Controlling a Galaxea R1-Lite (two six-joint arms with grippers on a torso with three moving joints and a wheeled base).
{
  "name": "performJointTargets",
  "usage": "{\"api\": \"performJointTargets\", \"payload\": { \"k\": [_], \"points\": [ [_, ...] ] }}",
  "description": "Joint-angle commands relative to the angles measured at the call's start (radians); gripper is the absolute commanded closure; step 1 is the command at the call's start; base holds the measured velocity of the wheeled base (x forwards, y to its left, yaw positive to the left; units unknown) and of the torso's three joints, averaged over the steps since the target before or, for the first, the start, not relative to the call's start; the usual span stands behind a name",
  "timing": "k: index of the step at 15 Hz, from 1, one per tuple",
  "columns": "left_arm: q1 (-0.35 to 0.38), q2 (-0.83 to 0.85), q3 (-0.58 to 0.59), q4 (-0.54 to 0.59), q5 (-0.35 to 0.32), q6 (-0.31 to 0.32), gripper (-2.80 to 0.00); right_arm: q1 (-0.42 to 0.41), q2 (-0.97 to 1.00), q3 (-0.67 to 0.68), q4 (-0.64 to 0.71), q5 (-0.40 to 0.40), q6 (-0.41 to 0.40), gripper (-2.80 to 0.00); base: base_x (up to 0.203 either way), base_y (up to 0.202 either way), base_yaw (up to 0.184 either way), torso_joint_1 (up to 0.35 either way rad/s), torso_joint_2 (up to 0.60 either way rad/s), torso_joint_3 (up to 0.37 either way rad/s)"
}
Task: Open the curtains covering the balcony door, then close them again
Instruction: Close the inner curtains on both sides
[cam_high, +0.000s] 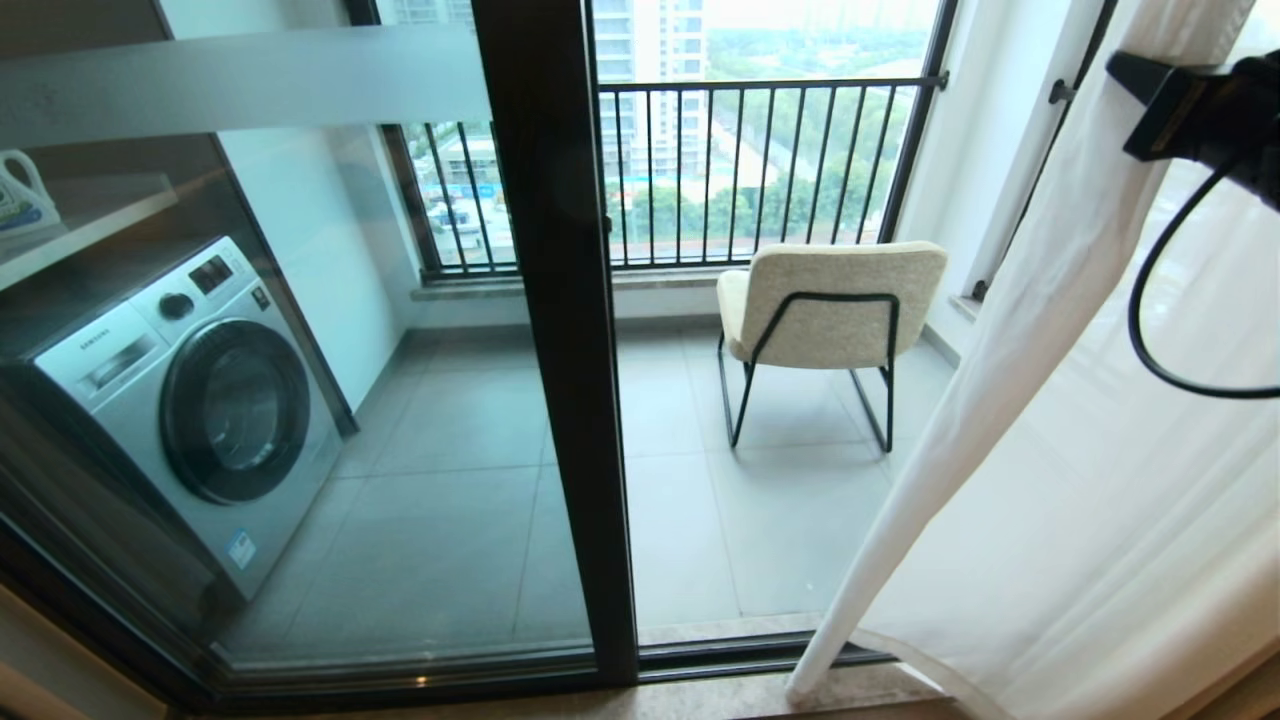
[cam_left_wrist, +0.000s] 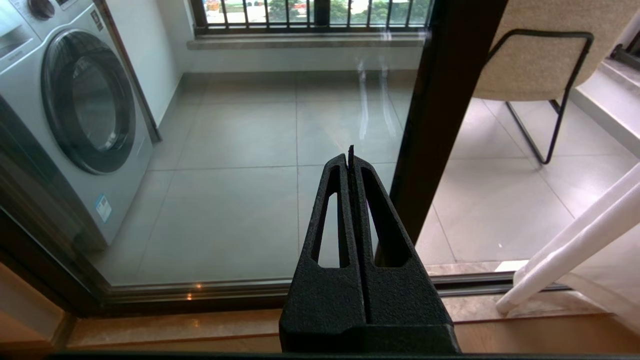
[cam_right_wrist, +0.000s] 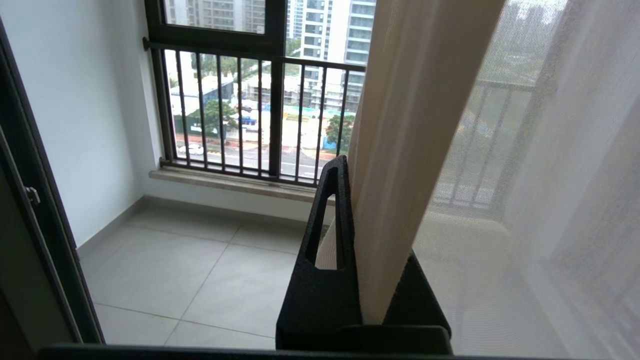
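The sheer white curtain (cam_high: 1080, 480) hangs bunched at the right, its hemmed edge slanting from the upper right down to the sill. It leaves the left and middle glass of the balcony door (cam_high: 560, 350) uncovered. My right gripper (cam_high: 1160, 105) is high at the right, shut on the curtain's edge. In the right wrist view the curtain fold (cam_right_wrist: 400, 150) runs between the fingers of that gripper (cam_right_wrist: 350, 165) and hides one of them. My left gripper (cam_left_wrist: 350, 155) is shut and empty, low in front of the door's dark post (cam_left_wrist: 445, 125), apart from the curtain's foot (cam_left_wrist: 575, 245).
Behind the glass stand a silver washing machine (cam_high: 200, 400) at the left and a cream chair (cam_high: 830, 300) with black legs. A black barred railing (cam_high: 760, 170) closes the balcony. A black cable (cam_high: 1140, 320) loops down from my right arm in front of the curtain.
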Motion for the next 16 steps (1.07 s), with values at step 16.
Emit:
{"api": "performJointTargets", "payload": {
  "k": [16],
  "points": [
    [0.0,0.0,0.0,0.0,0.0,-0.001,0.0,0.003,-0.002,-0.001,0.0,0.002,-0.002,0.0,0.0,0.189,0.001,0.002,0.0,0.002]
  ]
}}
